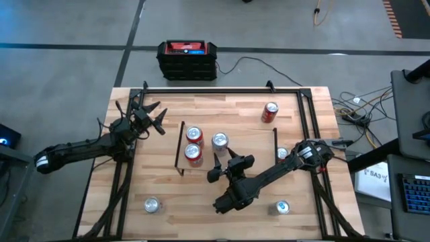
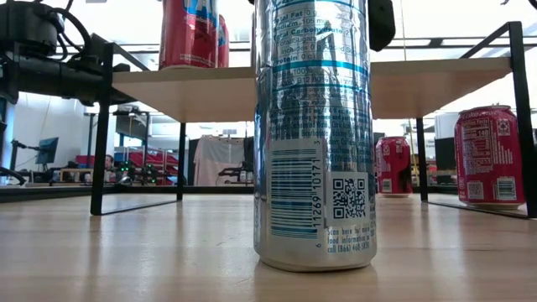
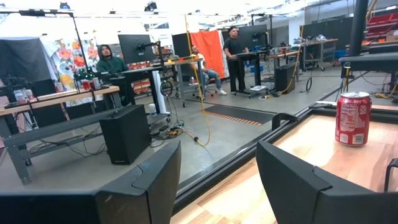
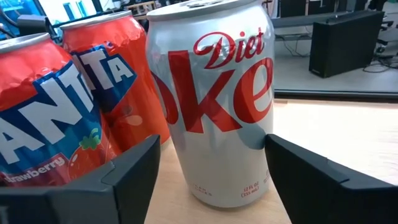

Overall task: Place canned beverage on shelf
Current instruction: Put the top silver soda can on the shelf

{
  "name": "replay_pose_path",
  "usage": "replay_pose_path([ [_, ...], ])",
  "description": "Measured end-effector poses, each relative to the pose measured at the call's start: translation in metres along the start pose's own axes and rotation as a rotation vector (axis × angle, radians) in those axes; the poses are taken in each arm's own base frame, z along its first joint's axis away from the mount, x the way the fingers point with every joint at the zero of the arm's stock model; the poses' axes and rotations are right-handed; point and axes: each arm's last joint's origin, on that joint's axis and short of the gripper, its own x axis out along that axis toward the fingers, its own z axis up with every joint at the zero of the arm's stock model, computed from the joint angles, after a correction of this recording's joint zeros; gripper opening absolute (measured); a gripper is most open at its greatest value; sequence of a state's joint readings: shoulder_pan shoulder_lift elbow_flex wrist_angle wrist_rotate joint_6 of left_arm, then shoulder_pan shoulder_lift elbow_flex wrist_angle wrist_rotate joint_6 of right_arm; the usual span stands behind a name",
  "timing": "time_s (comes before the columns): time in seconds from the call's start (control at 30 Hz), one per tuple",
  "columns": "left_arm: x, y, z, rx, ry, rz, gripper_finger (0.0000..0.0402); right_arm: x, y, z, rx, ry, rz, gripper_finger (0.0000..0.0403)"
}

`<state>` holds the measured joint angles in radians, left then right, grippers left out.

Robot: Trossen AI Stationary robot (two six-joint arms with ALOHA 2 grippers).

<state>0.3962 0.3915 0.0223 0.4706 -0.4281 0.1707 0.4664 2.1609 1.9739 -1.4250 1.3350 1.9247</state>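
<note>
1. Right gripper (image 1: 224,163): fingers spread wide on either side of the Diet Coke can (image 4: 211,99), no contact visible; can stands on the shelf (image 1: 259,144) beside two Fanta cans (image 1: 194,144), apparently just placed.
2. Left gripper (image 1: 151,115): parked off-shelf, fingers apart, holding nothing.

Silver can (image 4: 211,106): "Diet Coke". Red cans (image 4: 68,112): "Fanta".

Wooden table (image 1: 161,191) carrying loose cans, small shelf (image 1: 250,142) holding two red cans (image 1: 194,144) and a silver can (image 1: 220,141)
</note>
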Motion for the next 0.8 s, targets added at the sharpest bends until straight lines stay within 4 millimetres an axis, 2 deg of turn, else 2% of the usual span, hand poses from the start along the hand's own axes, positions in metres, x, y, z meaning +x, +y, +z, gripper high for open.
replay_pose_path([
  [0.2,0.0000,0.0000,0.0000,0.000,0.000,0.000,0.0195,0.0000,0.0019,0.0001,-0.044,-0.026,0.014,0.0279],
  [0.6,0.0000,0.0000,0.0000,0.000,0.000,0.000,0.0195,0.0006,0.0035,0.0000,-0.061,-0.034,0.019,0.0391],
  [0.8,0.0000,0.0000,0.0000,0.000,0.000,0.000,0.0195,0.0006,0.0061,-0.0001,-0.104,-0.053,0.030,0.0399],
])
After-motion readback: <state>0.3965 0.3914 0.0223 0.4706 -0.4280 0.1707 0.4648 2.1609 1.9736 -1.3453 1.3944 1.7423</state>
